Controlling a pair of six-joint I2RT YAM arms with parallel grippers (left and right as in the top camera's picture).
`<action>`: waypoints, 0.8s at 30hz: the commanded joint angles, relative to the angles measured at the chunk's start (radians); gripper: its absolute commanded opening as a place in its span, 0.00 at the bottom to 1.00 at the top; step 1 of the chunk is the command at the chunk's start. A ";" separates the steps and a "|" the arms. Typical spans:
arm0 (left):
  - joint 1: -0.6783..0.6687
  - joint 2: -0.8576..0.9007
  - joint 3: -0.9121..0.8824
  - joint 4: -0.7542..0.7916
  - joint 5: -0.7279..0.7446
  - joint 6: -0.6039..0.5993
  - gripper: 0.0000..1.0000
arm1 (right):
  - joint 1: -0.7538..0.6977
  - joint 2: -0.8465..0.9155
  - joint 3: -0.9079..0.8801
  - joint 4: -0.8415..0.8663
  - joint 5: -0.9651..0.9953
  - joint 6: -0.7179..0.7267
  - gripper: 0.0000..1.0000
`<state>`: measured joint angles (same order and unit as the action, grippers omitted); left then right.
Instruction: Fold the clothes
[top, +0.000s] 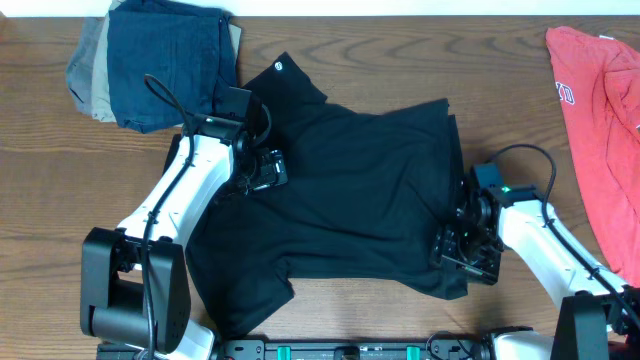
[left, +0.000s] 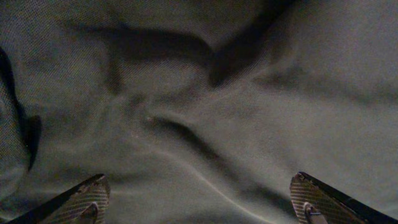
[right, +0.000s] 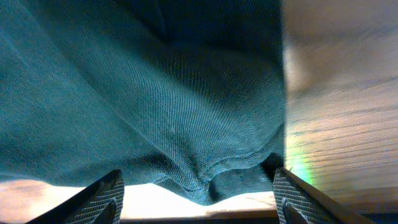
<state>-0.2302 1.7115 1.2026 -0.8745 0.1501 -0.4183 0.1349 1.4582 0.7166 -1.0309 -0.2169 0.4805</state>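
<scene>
fold is looking partway at best: black t-shirt is lying mid-counter, creased, sleeve poking out top-left, lower-left corner flaring, no neat rectangle yet. left fingers are hovering wide open over the fabric. right fingers are gaping too, hem sitting between them unpinched.

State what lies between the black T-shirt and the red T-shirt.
Overhead view: bare table between the black T-shirt and the red T-shirt, except the right arm nearer the front.
</scene>
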 joint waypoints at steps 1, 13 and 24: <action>0.000 0.001 -0.011 -0.003 -0.013 0.006 0.93 | 0.015 -0.011 -0.039 0.018 -0.074 -0.002 0.74; 0.000 0.001 -0.029 0.004 -0.013 0.006 0.93 | 0.016 -0.011 -0.084 0.106 -0.074 0.047 0.24; 0.000 0.001 -0.030 0.006 -0.013 0.006 0.93 | 0.016 -0.012 -0.032 0.050 -0.058 0.046 0.01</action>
<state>-0.2302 1.7111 1.1839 -0.8673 0.1501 -0.4183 0.1352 1.4578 0.6472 -0.9581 -0.2813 0.5228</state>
